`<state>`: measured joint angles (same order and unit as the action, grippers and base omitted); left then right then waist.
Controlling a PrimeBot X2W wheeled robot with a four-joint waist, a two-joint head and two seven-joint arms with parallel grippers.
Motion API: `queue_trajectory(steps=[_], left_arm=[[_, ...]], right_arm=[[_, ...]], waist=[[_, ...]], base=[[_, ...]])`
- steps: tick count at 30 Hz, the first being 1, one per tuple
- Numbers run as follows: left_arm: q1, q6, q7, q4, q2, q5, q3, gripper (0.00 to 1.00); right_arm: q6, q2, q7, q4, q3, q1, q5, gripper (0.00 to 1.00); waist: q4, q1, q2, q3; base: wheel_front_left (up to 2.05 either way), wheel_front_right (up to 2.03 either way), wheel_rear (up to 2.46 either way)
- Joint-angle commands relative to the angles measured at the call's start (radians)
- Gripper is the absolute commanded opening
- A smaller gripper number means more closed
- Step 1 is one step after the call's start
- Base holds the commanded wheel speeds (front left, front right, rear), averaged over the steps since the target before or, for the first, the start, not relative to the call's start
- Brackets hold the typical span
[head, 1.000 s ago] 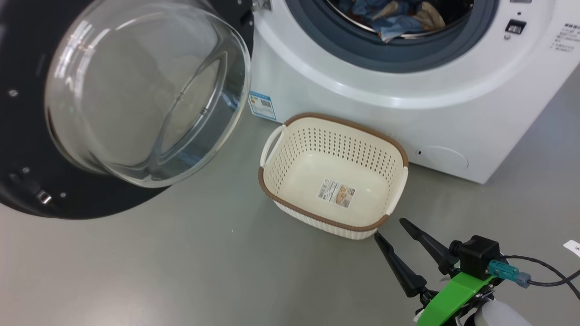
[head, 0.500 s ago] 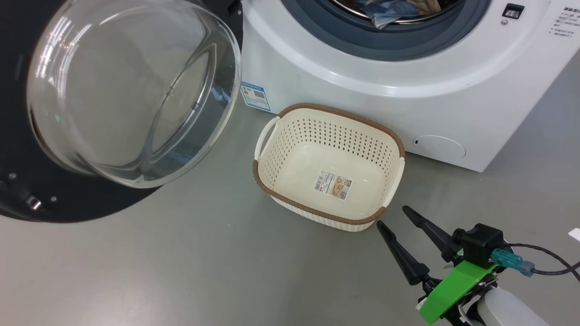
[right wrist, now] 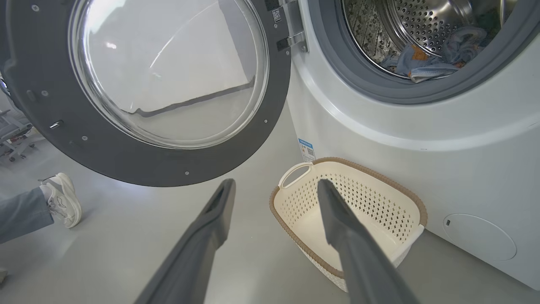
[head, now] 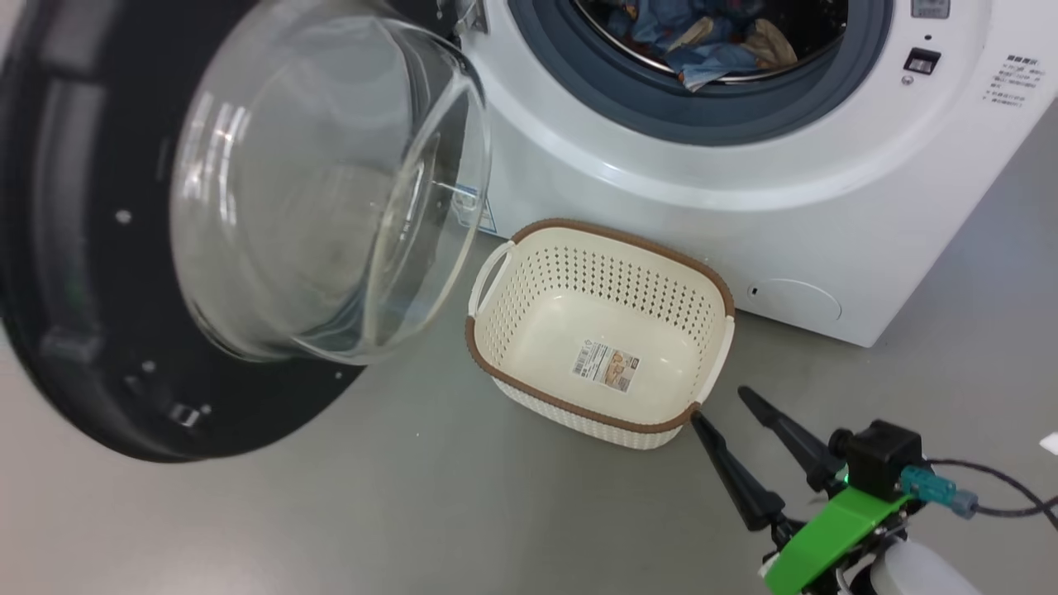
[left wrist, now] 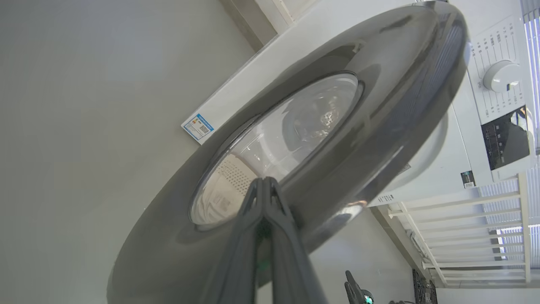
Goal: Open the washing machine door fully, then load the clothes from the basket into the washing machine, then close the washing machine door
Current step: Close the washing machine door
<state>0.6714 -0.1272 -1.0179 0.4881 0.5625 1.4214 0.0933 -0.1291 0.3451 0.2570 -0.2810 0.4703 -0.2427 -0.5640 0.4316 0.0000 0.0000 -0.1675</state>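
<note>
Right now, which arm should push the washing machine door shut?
Probably left: the left gripper, shut, points at the outer side of the door, close up, ready to push. The right gripper hangs open by the empty basket, on the door's inner side.

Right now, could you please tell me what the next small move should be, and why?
Probably push the door toward the washer with the shut left gripper, whose tips sit at the door's outer face. The clothes lie inside the washer, the basket is empty and the door stands wide open, so only closing seems left. The right gripper is open near the basket.
</note>
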Motion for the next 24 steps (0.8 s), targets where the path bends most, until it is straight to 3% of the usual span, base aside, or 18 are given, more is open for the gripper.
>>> queue_trajectory(steps=[1, 10, 24], left_arm=[[-0.013, -0.003, -0.033, -0.062, 0.062, 0.019, 0.022, 0.00], [-0.138, -0.003, -0.173, -0.318, 0.052, 0.132, 0.001, 0.00], [-0.154, -0.003, -0.231, -0.535, -0.052, 0.186, -0.072, 0.00]], right_arm=[[-0.002, -0.006, 0.005, 0.021, 0.012, 0.025, 0.004, 1.00], [-0.002, -0.017, 0.005, 0.030, -0.008, 0.055, 0.009, 1.00], [-0.002, -0.033, 0.005, 0.039, -0.044, 0.083, 0.016, 1.00]], waist=[[0.003, 0.0000, 0.0000, 0.013], [-0.009, 0.0000, 0.0000, 0.041], [-0.107, 0.0000, 0.0000, 0.058]], base=[[0.00, 0.00, 0.00], [0.00, 0.00, 0.00], [0.00, 0.00, 0.00]])
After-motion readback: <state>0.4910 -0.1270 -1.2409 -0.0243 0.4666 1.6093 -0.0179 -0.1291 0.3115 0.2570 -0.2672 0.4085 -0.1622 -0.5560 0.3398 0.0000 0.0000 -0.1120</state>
